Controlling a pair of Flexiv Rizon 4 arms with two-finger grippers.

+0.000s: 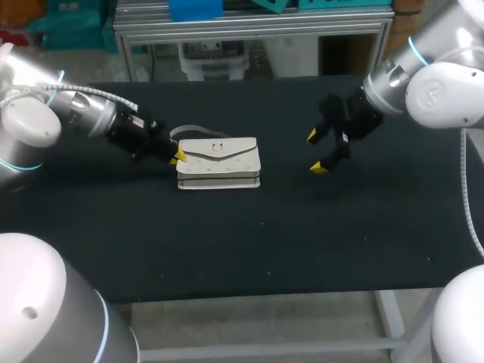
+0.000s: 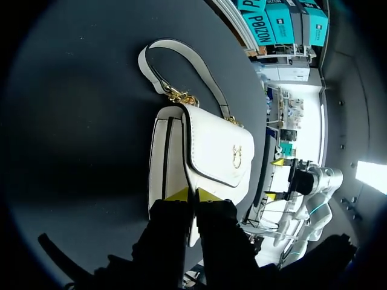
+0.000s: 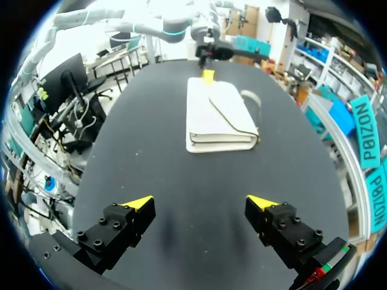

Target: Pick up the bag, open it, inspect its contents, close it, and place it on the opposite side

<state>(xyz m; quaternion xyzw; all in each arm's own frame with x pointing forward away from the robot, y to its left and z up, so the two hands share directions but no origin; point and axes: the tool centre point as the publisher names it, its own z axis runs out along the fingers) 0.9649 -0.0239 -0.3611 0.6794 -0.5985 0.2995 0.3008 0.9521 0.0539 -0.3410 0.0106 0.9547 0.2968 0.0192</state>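
White rectangular handbag with a front flap and a small gold clasp lies flat on the black cloth-covered table, flap side up, between the 2 robot arms.

Left of the handbag, the left gripper comes in low and meets the bag's left end. Seen from the left wrist, its 2 yellow-tipped fingers stand almost together at that end, pinched on the handbag with a thin white sliver of the front panel's edge caught between them. The handbag's white shoulder strap loops out on the table beyond the bag's far corner, joined to it by a short gold chain.

Right of the handbag, well apart from it, the right gripper hangs above the table. From the right wrist, its 2 fingers are spread wide with nothing between them, and the handbag lies ahead of them, with the left gripper at the bag's far end.
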